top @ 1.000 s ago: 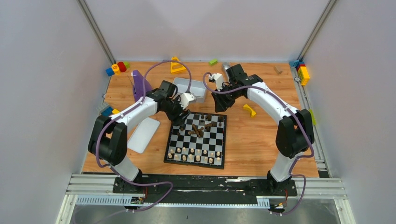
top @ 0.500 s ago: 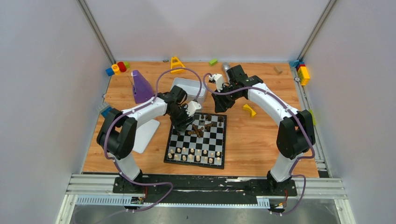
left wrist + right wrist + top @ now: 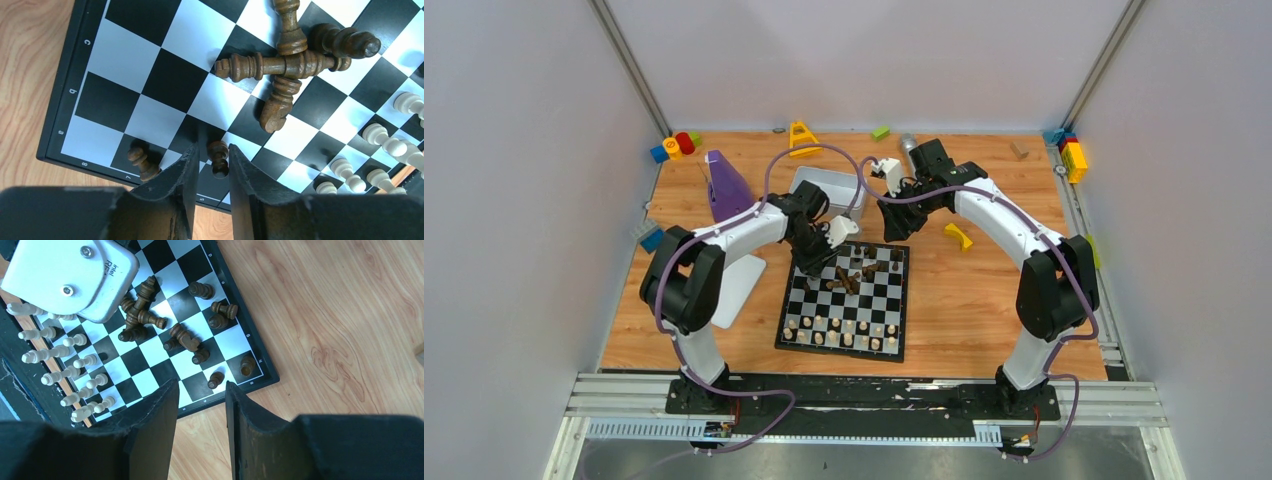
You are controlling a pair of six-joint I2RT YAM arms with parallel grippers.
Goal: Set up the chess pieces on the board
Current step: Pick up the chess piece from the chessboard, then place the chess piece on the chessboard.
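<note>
On the wooden table [image 3: 984, 300] the board [image 3: 864, 297] is laid centrally, toward the near edge. Pale chess pieces [image 3: 842, 328] are stood along its near side, and dark chess pieces [image 3: 282, 62] are heaped fallen farther back. The left hand [image 3: 213, 148] is lowered at the board's far-left corner, fingers set closely either side of an upright dark pawn [image 3: 218, 156] — whether it is gripped cannot be told — while the right hand [image 3: 201, 385] is held above the far-right corner, fingers parted and empty.

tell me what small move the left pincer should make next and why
Probably close the left pincer firmly on the dark pawn: it stands upright between the fingers near the board's edge, and I can't tell whether they pinch it yet.
</note>
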